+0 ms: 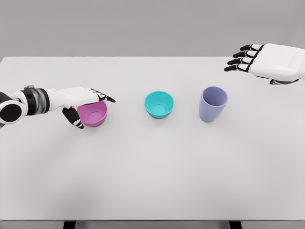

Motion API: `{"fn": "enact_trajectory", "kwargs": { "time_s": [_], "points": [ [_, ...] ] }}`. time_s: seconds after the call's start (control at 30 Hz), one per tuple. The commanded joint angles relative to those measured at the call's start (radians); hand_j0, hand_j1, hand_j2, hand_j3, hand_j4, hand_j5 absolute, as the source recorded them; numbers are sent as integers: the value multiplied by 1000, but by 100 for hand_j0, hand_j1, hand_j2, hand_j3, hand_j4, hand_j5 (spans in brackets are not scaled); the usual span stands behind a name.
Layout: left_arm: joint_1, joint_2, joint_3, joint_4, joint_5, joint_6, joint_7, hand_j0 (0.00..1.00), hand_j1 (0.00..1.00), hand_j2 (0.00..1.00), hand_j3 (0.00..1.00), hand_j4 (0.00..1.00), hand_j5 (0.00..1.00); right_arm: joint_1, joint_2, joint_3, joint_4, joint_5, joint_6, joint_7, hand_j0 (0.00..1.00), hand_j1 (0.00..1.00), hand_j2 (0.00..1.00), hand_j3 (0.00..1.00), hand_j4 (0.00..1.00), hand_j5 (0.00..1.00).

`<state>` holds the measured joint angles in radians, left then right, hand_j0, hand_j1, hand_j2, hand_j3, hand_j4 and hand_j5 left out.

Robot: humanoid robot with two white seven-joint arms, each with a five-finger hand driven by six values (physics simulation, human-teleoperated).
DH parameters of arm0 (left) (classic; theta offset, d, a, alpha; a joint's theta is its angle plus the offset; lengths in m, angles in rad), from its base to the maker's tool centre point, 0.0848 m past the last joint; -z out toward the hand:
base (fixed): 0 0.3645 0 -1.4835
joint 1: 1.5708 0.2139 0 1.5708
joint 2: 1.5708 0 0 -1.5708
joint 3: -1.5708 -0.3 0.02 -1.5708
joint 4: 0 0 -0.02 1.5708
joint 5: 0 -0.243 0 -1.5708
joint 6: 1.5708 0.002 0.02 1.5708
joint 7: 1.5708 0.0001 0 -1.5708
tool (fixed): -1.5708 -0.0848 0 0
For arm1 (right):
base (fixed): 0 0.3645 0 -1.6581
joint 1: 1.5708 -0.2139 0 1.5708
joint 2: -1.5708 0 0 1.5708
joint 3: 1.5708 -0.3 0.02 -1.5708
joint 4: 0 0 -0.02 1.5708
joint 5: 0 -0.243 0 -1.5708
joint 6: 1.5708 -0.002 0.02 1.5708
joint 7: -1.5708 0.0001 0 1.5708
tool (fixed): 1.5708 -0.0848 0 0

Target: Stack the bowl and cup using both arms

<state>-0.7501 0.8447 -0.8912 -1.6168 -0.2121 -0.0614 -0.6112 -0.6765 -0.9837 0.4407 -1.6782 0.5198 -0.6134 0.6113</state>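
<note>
Fingers of my left hand (82,102) held straight over the pink bowl (93,113). My right hand (267,61) hung open near the purple cup (213,104).

There is a single view, from the robot's head, looking forward and steeply down onto the white tabletop (152,181). The tabletop fills most of the frame: its far edge runs straight across the upper quarter, with a plain grey backdrop above it, and its near edge shows just above the bottom border, with dark table legs peeking out beneath. The camera sits centred over the near side, at middling range, far enough to take in the full width. The left arm enters from the left edge, the right from the upper right
</note>
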Motion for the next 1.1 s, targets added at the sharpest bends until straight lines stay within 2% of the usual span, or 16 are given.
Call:
{"fn": "enact_trajectory", "kwargs": {
  "time_s": [0.0,1.07],
  "points": [
    [0,-6,0,12,0,0,0,100,100,100,100,100,100,0,-1,0,0,-3,3,0,100,100,100,100,100,100],
    [0,-27,-2,54,-3,-1,0,100,100,100,100,100,100,0,-1,0,-1,-3,3,0,100,100,100,100,100,100]
  ]
}}
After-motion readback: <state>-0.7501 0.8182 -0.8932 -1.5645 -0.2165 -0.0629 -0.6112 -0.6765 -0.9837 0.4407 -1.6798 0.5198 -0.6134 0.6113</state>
